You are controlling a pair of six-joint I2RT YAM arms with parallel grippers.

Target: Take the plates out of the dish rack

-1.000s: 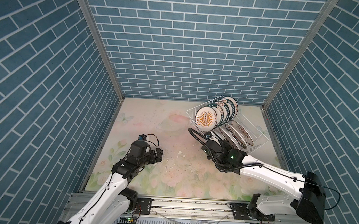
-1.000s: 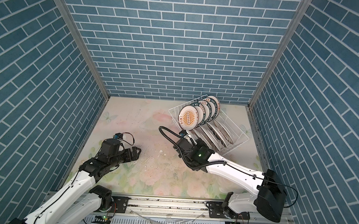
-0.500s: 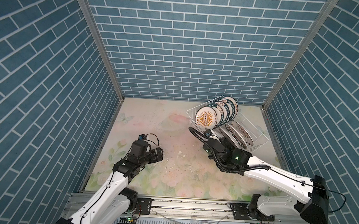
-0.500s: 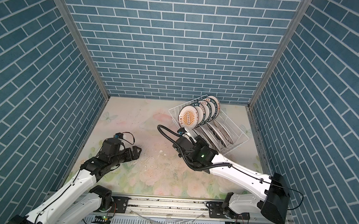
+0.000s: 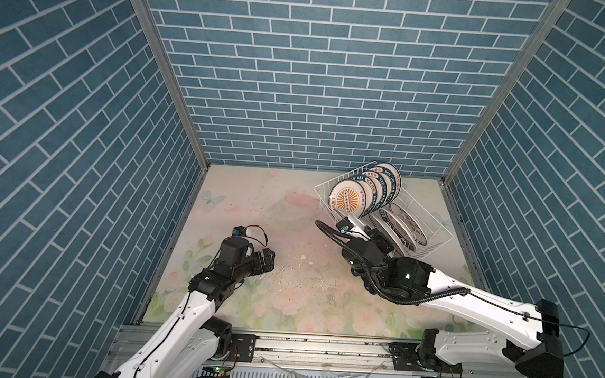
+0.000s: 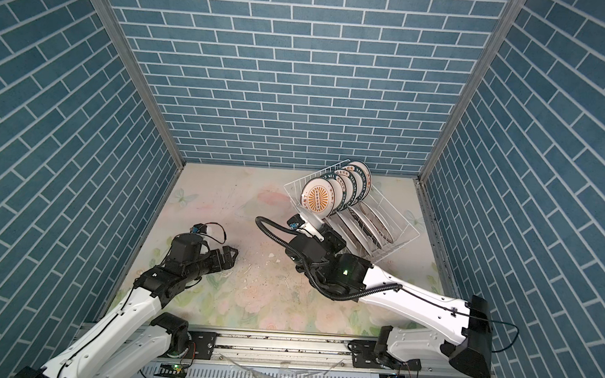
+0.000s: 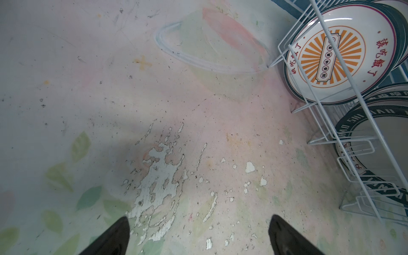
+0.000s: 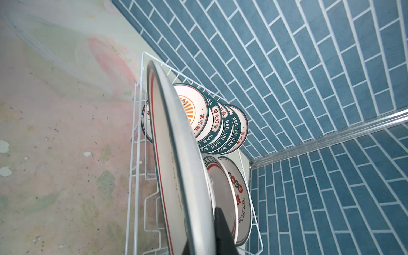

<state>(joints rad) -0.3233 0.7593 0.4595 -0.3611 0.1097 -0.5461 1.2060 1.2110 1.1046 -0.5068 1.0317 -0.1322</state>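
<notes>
My right gripper [image 8: 205, 240] is pinched on the rim of a plate [image 8: 176, 154]. I see one black finger [image 8: 223, 227] pressed against one face, the other finger hidden behind it. The plate stands on edge at the near end of the dish rack [image 5: 440, 234]. Whether its lower edge rests in the wires I cannot tell. Just beyond it more plates [image 8: 239, 198] lean in the same row. A fan of upright plates [image 5: 346, 201] fills the far end. My left gripper [image 7: 198, 234] is spread wide, holding nothing, low over the bare table [image 7: 110, 88], well apart from the rack.
</notes>
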